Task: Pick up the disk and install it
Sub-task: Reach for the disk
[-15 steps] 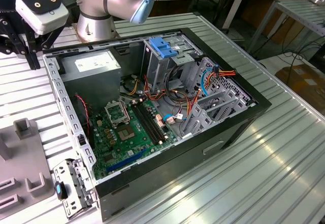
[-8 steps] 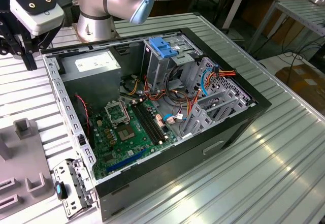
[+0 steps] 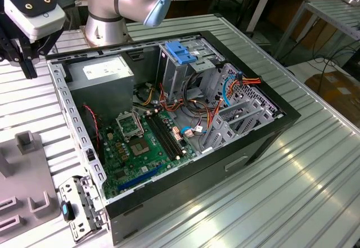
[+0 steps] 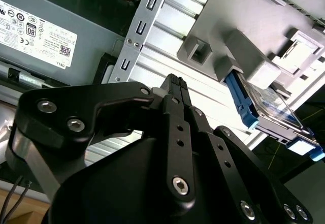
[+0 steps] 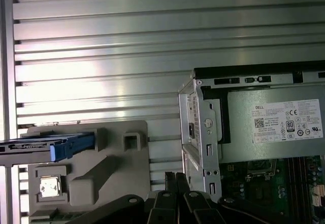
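In the exterior view, an open computer case (image 3: 185, 197) lies on its side on a ribbed metal table (image 3: 315, 192). Inside it are a green motherboard (image 3: 140, 147), a grey power supply (image 3: 107, 71) with a white sticker, and a metal drive cage (image 3: 183, 62) with a blue handle. The arm (image 3: 124, 0) stands at the far side of the case. The gripper (image 3: 25, 57) hangs above the table at the exterior view's left, near the case corner that holds the power supply. A grey fixture (image 3: 28, 186) lies on the table beside the case, also at that left.

In the second wrist view, the gripper (image 4: 175, 80) has its 2 black fingers pressed together with nothing between them. Past the fingertips, the disk (image 4: 271, 109) sits in a slot of the grey fixture (image 4: 238, 41), with 1 blue rail along its visible edge. It is well apart from the fingertips and outside the case.

In the first wrist view, the disk (image 5: 30, 145) appears edge-on as a thin dark bar ending in blue plastic, resting on the fixture (image 5: 111, 163). The closed gripper (image 5: 175, 177) hangs between the fixture and the case corner, touching neither.
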Controlling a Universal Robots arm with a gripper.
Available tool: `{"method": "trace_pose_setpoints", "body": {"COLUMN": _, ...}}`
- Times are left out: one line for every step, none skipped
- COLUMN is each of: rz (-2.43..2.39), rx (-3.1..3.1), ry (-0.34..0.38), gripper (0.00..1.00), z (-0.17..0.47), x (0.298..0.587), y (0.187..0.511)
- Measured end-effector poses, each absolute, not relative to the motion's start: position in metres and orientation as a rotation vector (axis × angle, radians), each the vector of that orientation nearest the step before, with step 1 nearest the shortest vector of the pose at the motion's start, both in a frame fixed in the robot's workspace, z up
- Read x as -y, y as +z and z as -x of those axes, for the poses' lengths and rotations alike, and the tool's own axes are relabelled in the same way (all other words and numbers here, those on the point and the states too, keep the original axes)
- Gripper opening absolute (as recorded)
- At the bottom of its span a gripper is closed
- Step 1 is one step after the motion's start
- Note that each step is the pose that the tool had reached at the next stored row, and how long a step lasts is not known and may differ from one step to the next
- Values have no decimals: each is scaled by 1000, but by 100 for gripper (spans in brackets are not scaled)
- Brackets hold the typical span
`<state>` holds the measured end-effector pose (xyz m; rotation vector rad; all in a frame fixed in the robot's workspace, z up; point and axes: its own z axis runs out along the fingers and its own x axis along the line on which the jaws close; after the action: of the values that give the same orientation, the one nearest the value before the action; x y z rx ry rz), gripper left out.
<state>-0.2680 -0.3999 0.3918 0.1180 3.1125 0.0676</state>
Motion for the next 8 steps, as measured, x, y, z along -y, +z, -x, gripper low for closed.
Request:
{"method": "trace_pose_setpoints", "body": {"rz": -118, "rx": -3112, "ry": 68, "gripper": 15, "z": 269, "x": 400, "y": 392}}
{"method": "trace_pose_setpoints", "body": {"rz": -118, "rx": -3112, "ry": 68, "gripper": 15, "z": 270, "x": 400, "y": 392}}
{"method": "trace_pose_setpoints", "body": {"rz": -118, "rx": -3112, "ry": 68, "gripper": 15, "z": 270, "x": 400, "y": 392}}
{"method": "trace_pose_setpoints", "body": {"rz": -118, "rx": -3112, "ry": 68, "gripper": 15, "z": 271, "x": 400, "y": 392}}
{"method": "trace_pose_setpoints", "body": {"rz": -118, "rx": -3112, "ry": 68, "gripper": 15, "z": 272, "x": 400, "y": 392}}
{"method": "trace_pose_setpoints", "body": {"rz": -118, "rx": -3112, "ry": 68, "gripper": 15, "z": 272, "x": 400, "y": 392}}
{"method": "trace_pose_setpoints", "body": {"rz": -118, "rx": -3112, "ry": 68, "gripper": 15, "z": 273, "x": 400, "y": 392}}
{"method": "trace_pose_setpoints", "body": {"rz": -118, "rx": -3112, "ry": 68, "gripper": 15, "z": 273, "x": 400, "y": 392}}
